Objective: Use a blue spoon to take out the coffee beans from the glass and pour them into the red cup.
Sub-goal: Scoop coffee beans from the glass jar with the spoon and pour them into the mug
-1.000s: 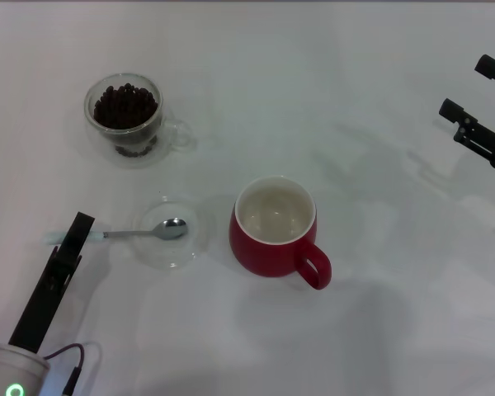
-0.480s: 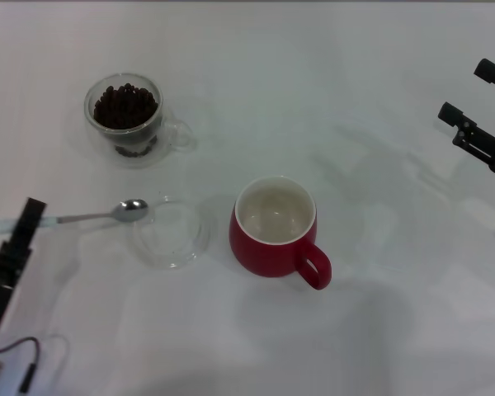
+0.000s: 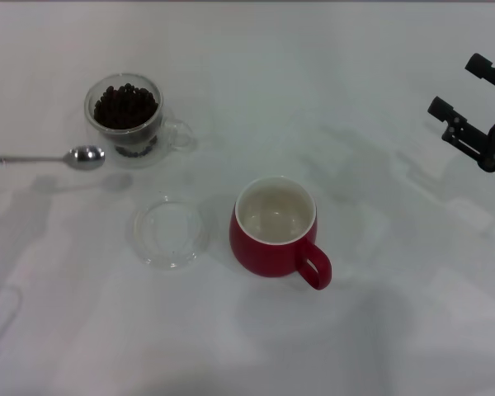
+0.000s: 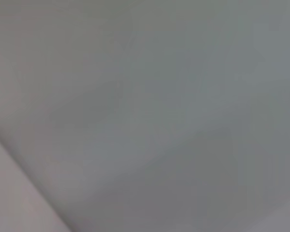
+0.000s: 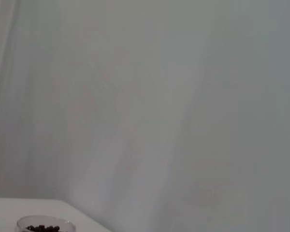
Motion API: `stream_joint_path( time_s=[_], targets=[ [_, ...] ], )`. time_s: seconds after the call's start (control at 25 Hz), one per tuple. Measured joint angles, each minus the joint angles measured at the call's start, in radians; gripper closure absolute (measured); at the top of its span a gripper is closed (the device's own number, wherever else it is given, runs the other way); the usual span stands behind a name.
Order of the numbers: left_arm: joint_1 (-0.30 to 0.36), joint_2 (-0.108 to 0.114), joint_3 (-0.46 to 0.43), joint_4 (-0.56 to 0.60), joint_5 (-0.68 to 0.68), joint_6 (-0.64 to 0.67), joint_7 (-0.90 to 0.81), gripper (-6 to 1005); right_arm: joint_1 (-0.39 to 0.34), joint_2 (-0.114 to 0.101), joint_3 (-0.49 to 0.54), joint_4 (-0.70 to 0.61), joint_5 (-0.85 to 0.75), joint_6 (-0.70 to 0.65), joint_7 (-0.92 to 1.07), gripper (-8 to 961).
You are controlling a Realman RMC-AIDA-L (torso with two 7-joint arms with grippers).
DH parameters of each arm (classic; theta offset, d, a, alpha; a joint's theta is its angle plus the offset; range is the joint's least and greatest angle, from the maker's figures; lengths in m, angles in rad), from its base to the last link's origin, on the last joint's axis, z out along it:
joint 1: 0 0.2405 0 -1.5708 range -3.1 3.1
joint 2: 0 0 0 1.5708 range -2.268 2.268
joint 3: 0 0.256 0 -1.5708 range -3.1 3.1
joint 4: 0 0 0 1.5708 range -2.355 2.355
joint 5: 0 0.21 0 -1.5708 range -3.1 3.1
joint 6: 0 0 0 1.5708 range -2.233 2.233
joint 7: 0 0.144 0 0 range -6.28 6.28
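Three vessels are seen on the white worktop [image 3: 379,99]. Largest is the red cup [image 3: 272,235], rounded, with a cream-white inside that is empty and a loop handle turned toward the near right. Next is a flat shallow clear glass dish [image 3: 171,233], empty, set just left of the red cup. The glass [image 3: 128,115], clear and double-walled with a small side handle on its right, is placed at far left and is heaped with dark coffee beans [image 3: 125,106]. The blue spoon [image 3: 54,157] is held level, its long axis running left to right, the shiny empty bowl pointing right just beside the glass; its handle is cut off at the view's left edge. The left hand is out of view. The right hand [image 3: 470,103] is parked at far right, fingers spread apart.
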Motion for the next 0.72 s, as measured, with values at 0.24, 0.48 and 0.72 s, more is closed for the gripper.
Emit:
stream_joint_path(
  time_s=[0.24,0.48,0.72],
  targets=[
    [-0.158,0.013,0.002,-0.248,0.095,0.039,-0.208,876,0.000,0.028,0.000,0.000,0.034,-0.010,-0.027,248],
    [-0.270,0.066,0.002,-0.330,0.162,0.040,-0.349,875,0.004,0.049,0.000,-0.005,0.058,-0.017,-0.047,248],
    [-0.358,0.105,0.001,-0.380,0.223,0.006,-0.444,875,0.000,0.056,0.000,-0.031,0.078,-0.028,-0.049,248]
  ],
)
